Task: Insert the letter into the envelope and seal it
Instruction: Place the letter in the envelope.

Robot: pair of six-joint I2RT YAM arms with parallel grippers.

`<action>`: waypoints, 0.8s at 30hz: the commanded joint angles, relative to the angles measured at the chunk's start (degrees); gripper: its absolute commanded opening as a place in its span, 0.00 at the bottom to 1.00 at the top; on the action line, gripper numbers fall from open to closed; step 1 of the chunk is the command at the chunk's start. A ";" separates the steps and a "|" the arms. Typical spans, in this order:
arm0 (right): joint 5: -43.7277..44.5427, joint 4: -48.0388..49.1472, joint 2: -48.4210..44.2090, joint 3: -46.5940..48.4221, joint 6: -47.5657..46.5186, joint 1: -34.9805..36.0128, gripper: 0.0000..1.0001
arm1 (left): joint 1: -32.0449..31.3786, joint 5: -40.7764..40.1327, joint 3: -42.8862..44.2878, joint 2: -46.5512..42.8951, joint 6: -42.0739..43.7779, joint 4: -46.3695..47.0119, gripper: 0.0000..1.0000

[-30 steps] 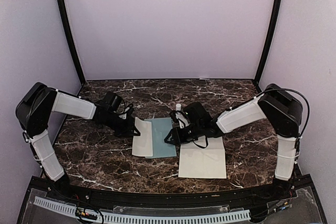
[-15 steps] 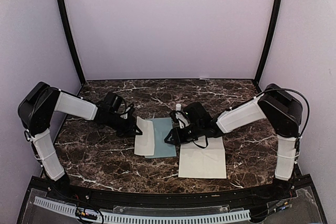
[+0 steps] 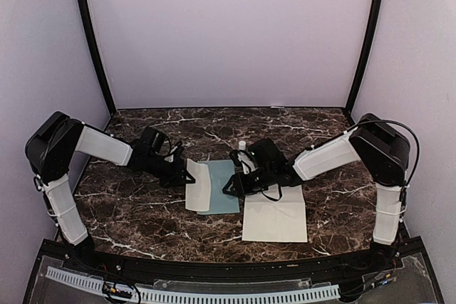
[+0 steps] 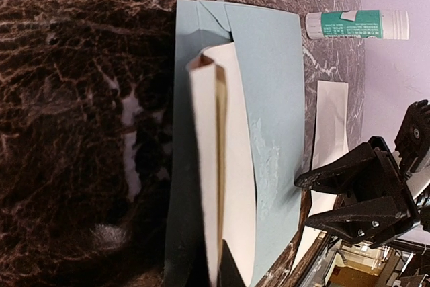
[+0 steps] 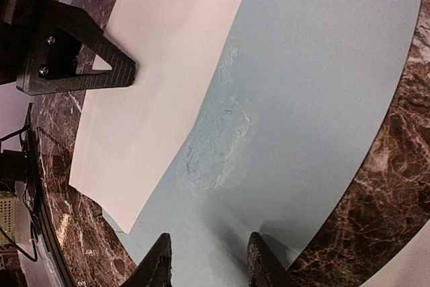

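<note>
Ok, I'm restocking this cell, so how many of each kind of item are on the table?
envelope: 1
paper sheet: 2
glue stick: 1
Total: 4

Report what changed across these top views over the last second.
The left tool, shut on the cream sheet, shifted right, drawing that sheet further over the envelope. The right tool stayed pinning the envelope's right edge, fingers apart. Glue stick and white paper did not move.
</note>
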 commanded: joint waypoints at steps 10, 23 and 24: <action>-0.93 0.07 1.24 1.40 0.66 0.41 0.36 | -2.00 2.09 0.22 2.42 -1.54 3.63 0.00; 3.88 -2.19 -5.73 0.06 0.68 0.41 0.42 | -2.53 -0.92 0.44 1.91 -0.31 1.36 0.00; 5.04 -2.82 -6.71 -0.15 0.62 0.36 0.44 | -2.53 -0.91 0.45 1.81 -0.25 1.35 0.00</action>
